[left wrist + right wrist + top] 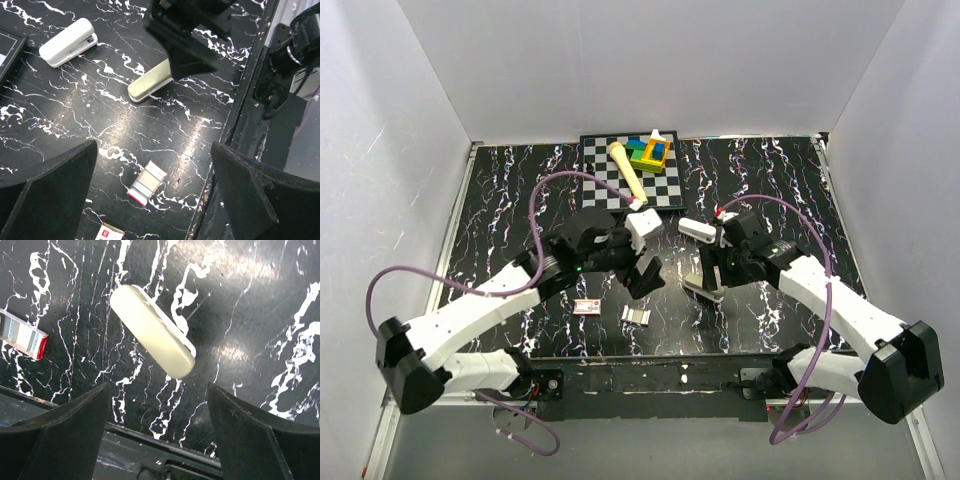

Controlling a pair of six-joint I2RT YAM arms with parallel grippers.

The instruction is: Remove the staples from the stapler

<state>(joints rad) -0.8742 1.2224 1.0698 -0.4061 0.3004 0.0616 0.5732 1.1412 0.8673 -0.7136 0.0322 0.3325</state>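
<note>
Staples (636,315) show from above as a small pale patch on the counter (520,180), near its front edge, between the two arms; strips can be told apart there. A small red-and-white box (586,306) lies just left of them. The left tool (642,280) hangs above that area, fingers spread, holding nothing. The right tool (712,285) covers part of a cream stapler (698,286), but much of it still shows. A white stapler (697,229) lies farther back, apart from both tools.

In the left wrist view the staples (146,182) read as silvery strips side by side in a red-edged holder, lying between the wide-apart fingers (55,195). The box (110,233) is cut off by the bottom edge. The far end of the cream stapler (150,85) is hidden behind the right arm's black bulk. Both staplers are shut, so their insides cannot be seen.

In the right wrist view the right tool (157,387) stands released above the cream stapler (152,337), which lies flat and untouched. The staples (20,335) are cropped by the left edge.
</note>
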